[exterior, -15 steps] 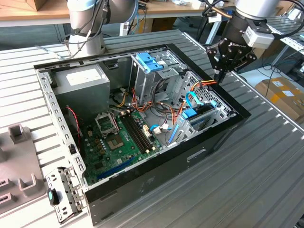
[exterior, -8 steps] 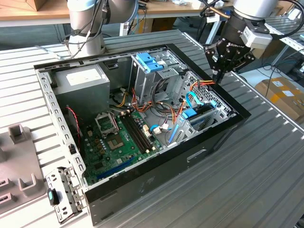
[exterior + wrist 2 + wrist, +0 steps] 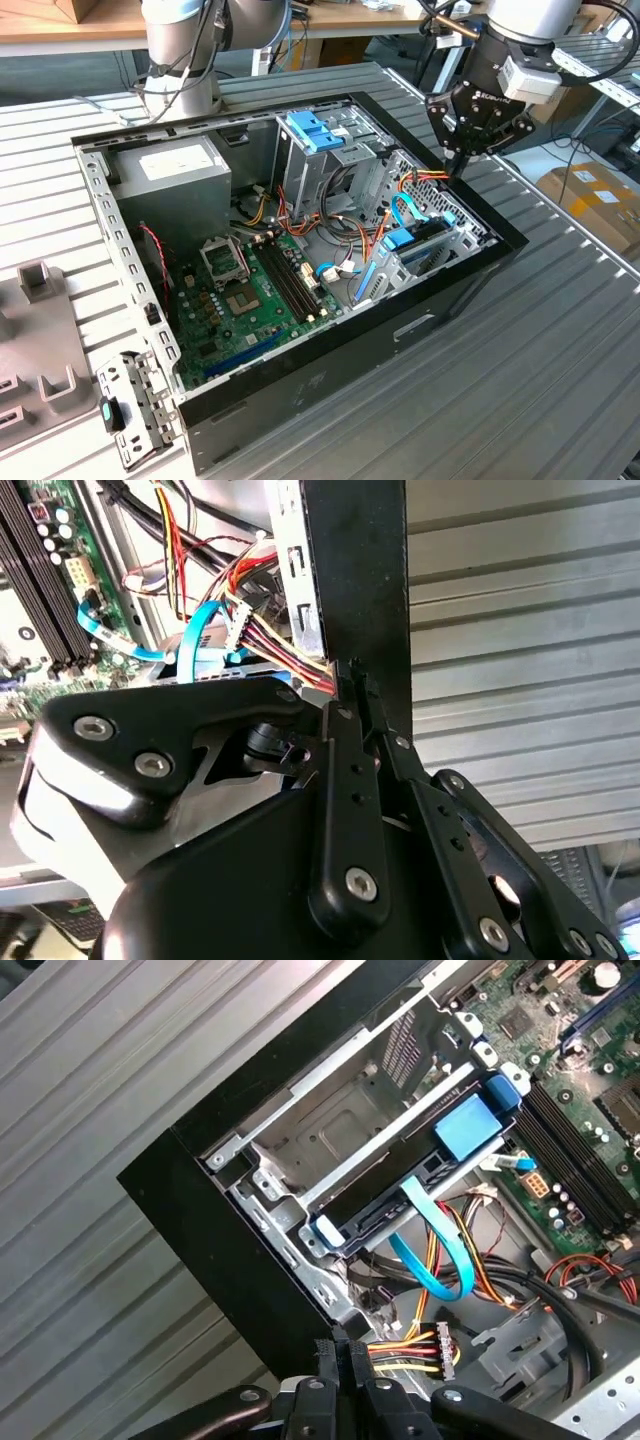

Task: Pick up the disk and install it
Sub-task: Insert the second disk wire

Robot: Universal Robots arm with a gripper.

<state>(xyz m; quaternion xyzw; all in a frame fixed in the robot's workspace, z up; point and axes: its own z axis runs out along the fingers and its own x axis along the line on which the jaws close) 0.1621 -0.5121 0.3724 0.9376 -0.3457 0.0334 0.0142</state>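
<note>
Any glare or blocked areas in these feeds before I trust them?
Exterior view: even light, case interior readable. Second wrist view: the gripper body blocks the lower frame, with bright washout on its white part at left. First wrist view: the disk is clear, mild shine on the metal bay.

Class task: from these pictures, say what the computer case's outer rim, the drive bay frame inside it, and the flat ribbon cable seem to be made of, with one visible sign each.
Computer case rim: probably painted or plastic-clad metal; matte black, straight edges.
Drive bay frame: likely bare sheet steel; dull silver, punched holes, folded tabs.
Ribbon cable: flexible plastic; glossy light blue, bends in a loop.
</note>
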